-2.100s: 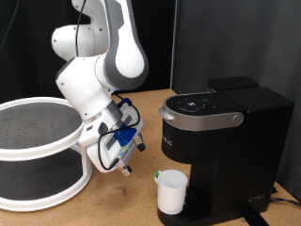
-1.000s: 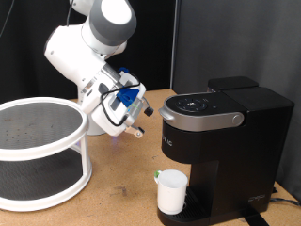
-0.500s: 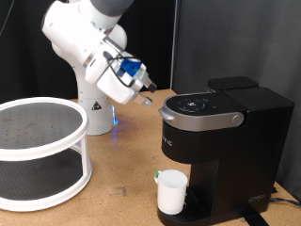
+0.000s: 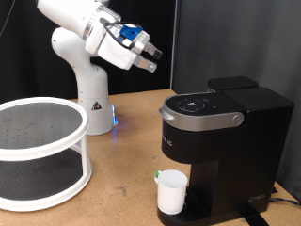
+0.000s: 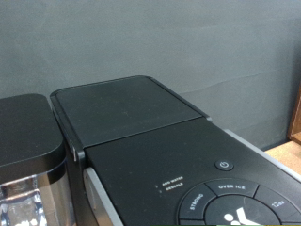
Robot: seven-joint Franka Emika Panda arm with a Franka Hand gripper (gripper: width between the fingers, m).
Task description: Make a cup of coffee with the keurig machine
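While the small plain white cup [image 4: 171,191] sits far below on the black boxy keurig machine [image 4: 224,151], the grey two-finger gripper [image 4: 148,56] has risen above it, holding nothing; open or shut, I cannot tell. The wrist view shows the machine's lid and buttons [image 5: 169,151] just below.

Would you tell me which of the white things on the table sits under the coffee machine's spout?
The small white cup, on the coffee machine's drip tray. The round shelf sits apart.

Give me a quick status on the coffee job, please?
Gripper up high, above and to the exterior view's left of the coffee machine, holding nothing. Cup sits under the brew head, lid shut. Nothing between gripper and machine.
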